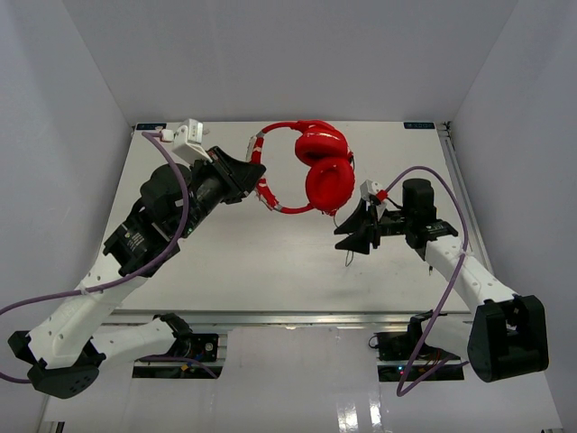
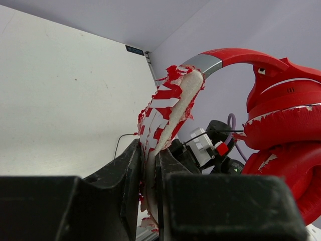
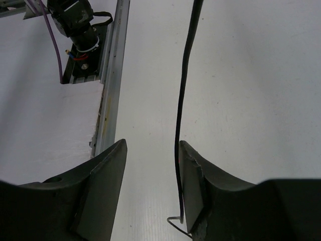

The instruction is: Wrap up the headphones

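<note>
Above the table (image 1: pixel 270 271), in the top view, the left hand (image 1: pixel 254 177) is holding the headphones (image 1: pixel 325 167) aloft. The red cups are hanging just beyond its fingertips, on the side toward the right hand (image 1: pixel 353 236), which is hovering near them and lower. No container of any kind is showing, so nothing is sitting in one.

Through the left wrist camera, the left hand's two fingers are pressing flat against the headband (image 2: pixel 173 108), whose red skin is flaking off whitish padding. The band is rising straight out from between them. The two earcups (image 2: pixel 286 135) are stacking together off to one side of that hand.

Through the right wrist camera, the right hand's fingers are standing part open with nothing clamped. The thin dark cable (image 3: pixel 184 80) is running down between them, right against the inner face of one finger, and I cannot tell whether it is touching. It is hanging loose, so I judge the wrapping barely begun: pinching it and every turn round the headphones are all left to do.
</note>
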